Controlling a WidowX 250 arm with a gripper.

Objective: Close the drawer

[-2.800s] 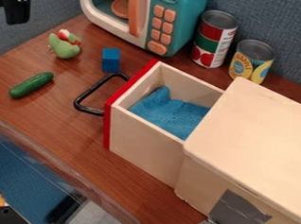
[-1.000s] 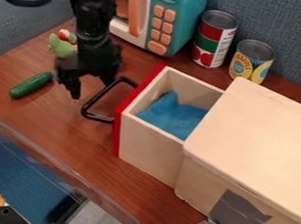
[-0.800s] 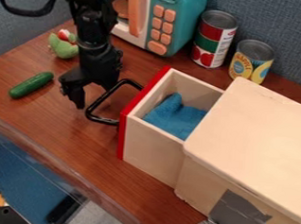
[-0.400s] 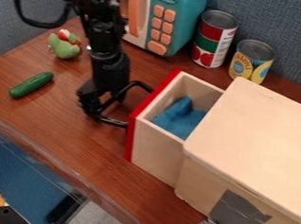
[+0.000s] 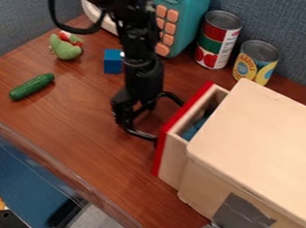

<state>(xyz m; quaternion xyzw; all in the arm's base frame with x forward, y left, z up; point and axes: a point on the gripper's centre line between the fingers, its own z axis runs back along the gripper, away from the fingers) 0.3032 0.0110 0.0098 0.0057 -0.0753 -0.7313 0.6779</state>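
"Where's the drawer (image 5: 174, 159) now?"

"Partly out of the box (image 5: 260, 136), on the left side of it in the camera view, with its red front (image 5: 160, 152) facing the tool (image 5: 130, 116). A short stretch is left to close."

"And the tool, open or closed?"

"Can't tell. It's down at the handle (image 5: 140, 134), overlapping it in the view, but whether it grips the bar I couldn't say."

"How will the drawer handle?"

"Stiff, I'd guess: it looks like wood, fairly light, with just a soft blue cloth (image 5: 191, 131) inside. Nothing fragile there. The bare wood may drag a little against the box."

"So where would you take hold?"

"No real need to grip. I'd push on the handle, or on the front near its middle, straight towards the box. The handle looks hard and smooth, so a sideways push could slip along it. Shove one end of the front and the drawer might skew and bind."

"And the cloth?"

"It should give if it catches, though a bunched fold could jam under the box's top."
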